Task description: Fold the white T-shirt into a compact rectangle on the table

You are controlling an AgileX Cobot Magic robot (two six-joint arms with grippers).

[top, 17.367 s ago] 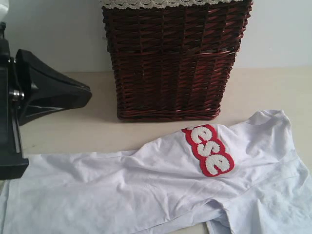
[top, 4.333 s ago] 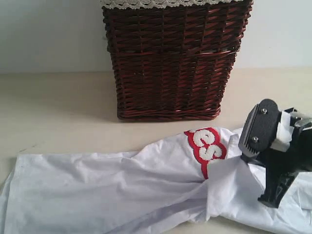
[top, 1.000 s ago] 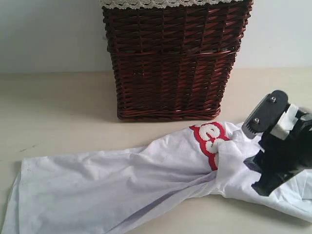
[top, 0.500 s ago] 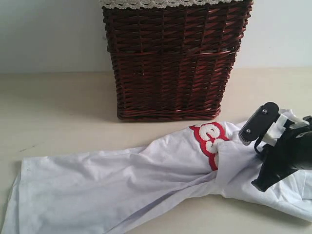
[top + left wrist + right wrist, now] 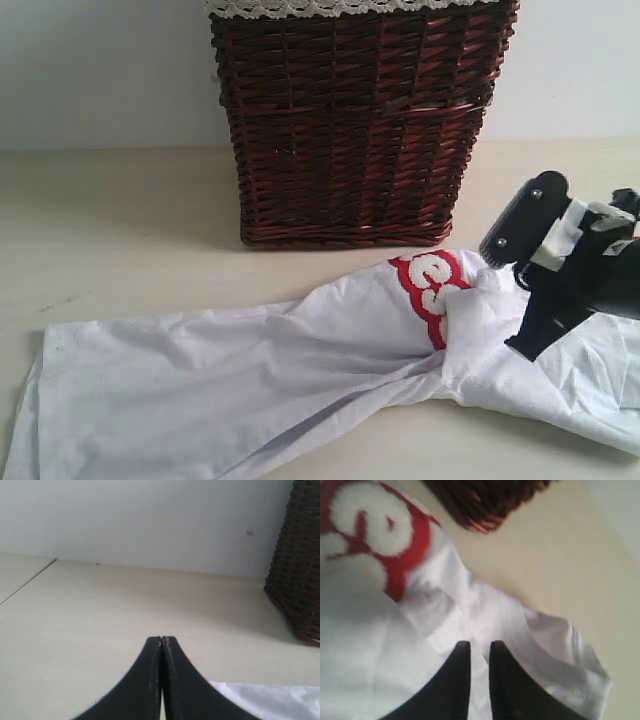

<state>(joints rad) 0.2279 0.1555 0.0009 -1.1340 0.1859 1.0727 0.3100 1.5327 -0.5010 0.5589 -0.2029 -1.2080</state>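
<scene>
The white T-shirt runs off the exterior view's lower and right edges.

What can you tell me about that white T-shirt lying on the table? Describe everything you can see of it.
The white T-shirt looks like thin cotton. It is wrinkled and unfolded, and lies stretched across the beige table close to a dark wicker basket. Fuzzy white letters edged in red show on it, partly hidden by a bunched fold. Beside that fold, the right gripper is closing on a ridge of cloth with its black fingers.
</scene>
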